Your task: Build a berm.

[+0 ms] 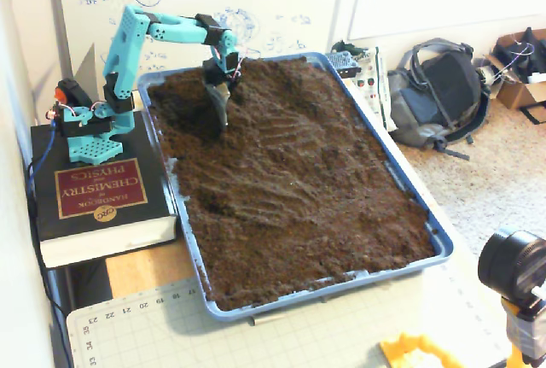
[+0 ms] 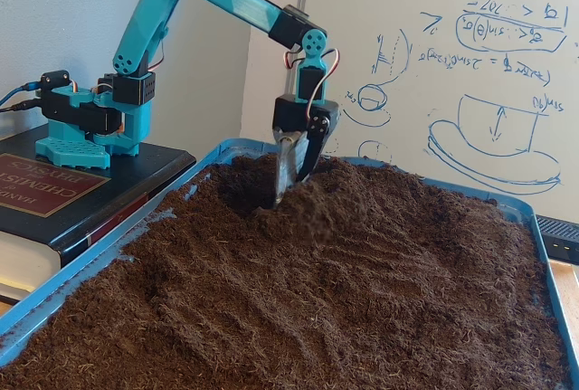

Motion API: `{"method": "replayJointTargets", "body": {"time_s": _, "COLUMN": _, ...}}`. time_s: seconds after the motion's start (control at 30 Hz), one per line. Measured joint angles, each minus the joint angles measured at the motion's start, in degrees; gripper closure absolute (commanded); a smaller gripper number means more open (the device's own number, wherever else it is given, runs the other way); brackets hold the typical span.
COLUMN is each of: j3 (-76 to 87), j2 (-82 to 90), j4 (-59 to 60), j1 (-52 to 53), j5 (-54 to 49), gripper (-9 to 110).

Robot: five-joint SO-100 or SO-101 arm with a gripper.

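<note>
**Piling soil at the far corner**

I have the teal two-finger claw [image 2: 288, 193] pointing down, tip at the soil, near the 11 o'clock corner of the blue plastic tray [image 1: 439, 240] in the high fixed view. Its fingers look together, carrying nothing. The berm of dark crumbly soil [image 2: 339, 193] rises just beside it, toward 3 o'clock in the low fixed view. I judge shallow, steady strokes toward the mound work best.

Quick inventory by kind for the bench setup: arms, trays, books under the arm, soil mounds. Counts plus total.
Arms: 1, teal, gripper tip down in the soil
Trays: 1, blue tray filled with dark soil
Books: 1, black book under the arm's base
Soil mounds: 1, the berm beside the gripper
Total: 4
</note>
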Motion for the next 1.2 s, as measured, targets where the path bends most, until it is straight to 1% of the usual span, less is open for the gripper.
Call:
{"method": "replayJointTargets", "body": {"time_s": 0.4, "j3": 0.0, "j2": 5.01, "j4": 0.0, "j1": -0.09, "j5": 0.0, "gripper": 101}}
{"method": "replayJointTargets", "body": {"time_s": 0.77, "j3": 0.0, "j2": 14.24, "j4": 0.26, "j1": -0.09, "j5": 0.0, "gripper": 101}}
{"method": "replayJointTargets", "body": {"time_s": 0.9, "j3": 2.46, "j2": 19.16, "j4": 4.75, "j1": -0.09, "j5": -0.79, "gripper": 101}}
{"method": "replayJointTargets", "body": {"time_s": 1.1, "j3": 10.63, "j2": 23.12, "j4": 14.06, "j1": 0.26, "j5": -5.1, "gripper": 101}}
{"method": "replayJointTargets", "body": {"time_s": 1.2, "j3": 14.24, "j2": 23.55, "j4": 16.08, "j1": 1.76, "j5": -5.89, "gripper": 101}}
